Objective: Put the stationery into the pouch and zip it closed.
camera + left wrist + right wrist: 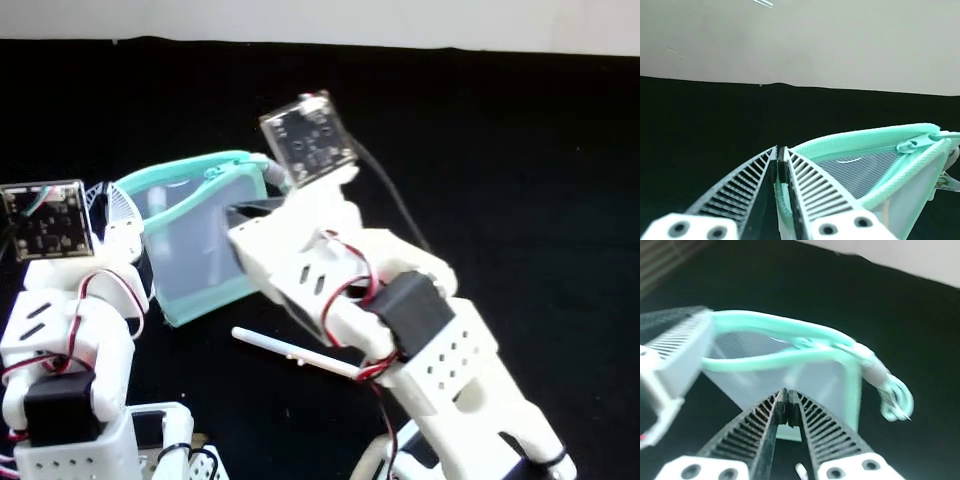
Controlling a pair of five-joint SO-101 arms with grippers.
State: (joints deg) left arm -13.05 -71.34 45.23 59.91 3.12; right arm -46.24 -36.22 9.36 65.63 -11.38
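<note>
A mint-green mesh pouch [195, 245] hangs above the black table with its mouth open. My left gripper [780, 162] is shut on the pouch's rim [865, 137] at the end far from the zipper pull [907, 146]. In the right wrist view my right gripper [786, 396] is shut, its tips in front of the pouch's side wall [810, 375]; I cannot tell whether they pinch the mesh. The pull's ring [896, 401] dangles at the pouch's other end. A thin white pen [292, 349] lies on the table beside the right arm, outside the pouch.
The tabletop [520, 150] is a black cloth with a pale wall behind it. The two arms stand close together, with the pouch between them. Red and black cables [345, 285] run along the right arm.
</note>
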